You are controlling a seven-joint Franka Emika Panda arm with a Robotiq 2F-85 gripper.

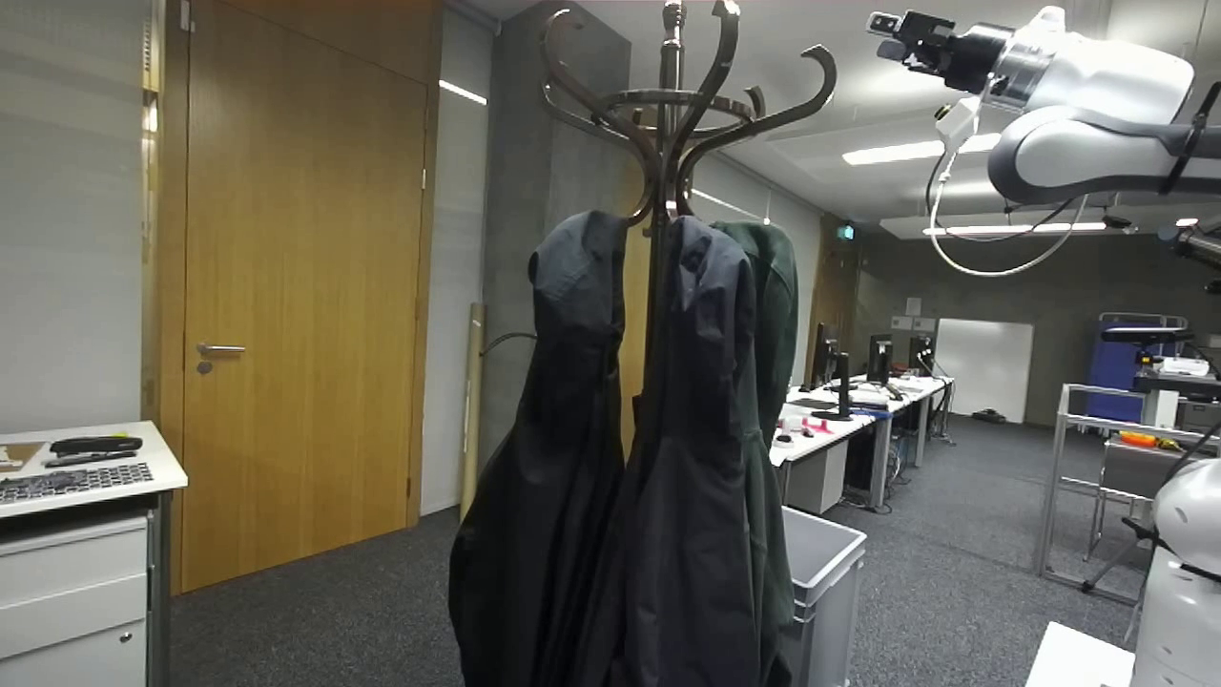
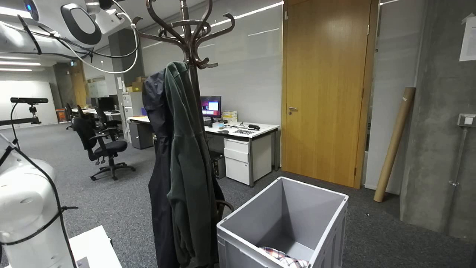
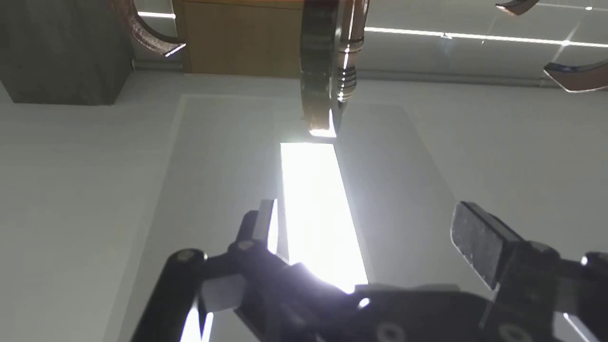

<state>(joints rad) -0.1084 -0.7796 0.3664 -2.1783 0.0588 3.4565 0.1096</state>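
Note:
My gripper (image 1: 889,38) hangs high at the right of an exterior view, with a gap between its fingers and nothing in it. In the wrist view the finger pads (image 3: 477,242) stand wide apart against the ceiling. Nearest to it is a dark brown coat stand (image 1: 672,43) with curved hooks; one hook (image 3: 319,66) shows at the top of the wrist view, apart from the fingers. On the stand hang two dark jackets (image 1: 572,401) and a green garment (image 2: 187,149). The gripper's fingers are out of frame in an exterior view where the arm (image 2: 70,18) enters at top left.
A grey bin (image 2: 238,243) stands beside the coat stand, with a checked cloth (image 2: 284,257) inside. Desks (image 2: 260,129), an office chair (image 2: 108,149), a wooden door (image 2: 323,93) and a leaning cardboard tube (image 2: 395,145) are farther back. A metal frame (image 1: 1054,477) stands near the robot base.

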